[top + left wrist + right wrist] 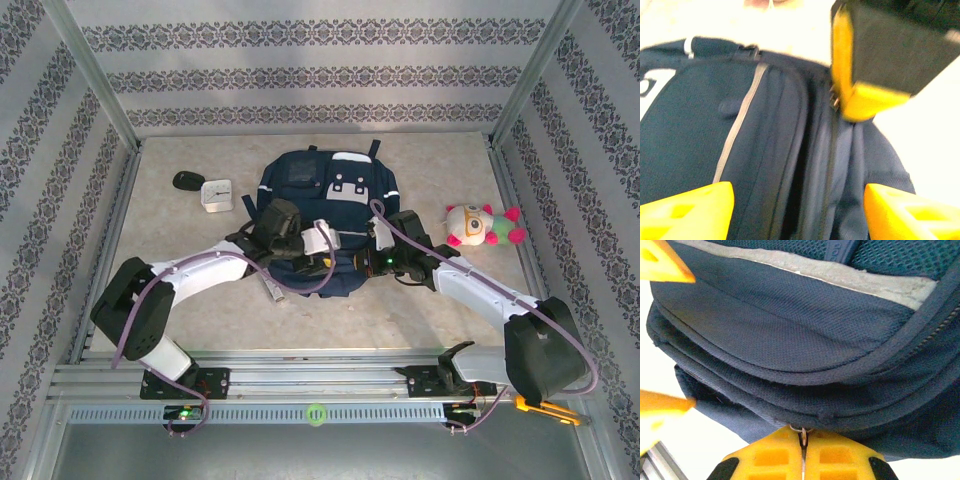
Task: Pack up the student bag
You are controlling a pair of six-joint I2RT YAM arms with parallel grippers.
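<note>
The student bag (318,192) lies flat in the middle of the table, dark navy with pale trim. My left gripper (799,212) is open low over the bag's near edge, its yellow fingers (690,212) wide apart, with only navy fabric folds (805,165) between them. In the top view the left gripper (318,250) sits at the bag's near edge. My right gripper (802,450) is shut on a small metal zipper pull (801,431) at the bag's seam. The right gripper (368,262) meets the bag from the right, close to the left one, and appears in the left wrist view (860,100).
A plush toy (483,226) in white, pink and green lies to the right of the bag. A white box clock (216,194) and a small black object (186,180) sit at the back left. Metal frame posts and patterned walls enclose the table.
</note>
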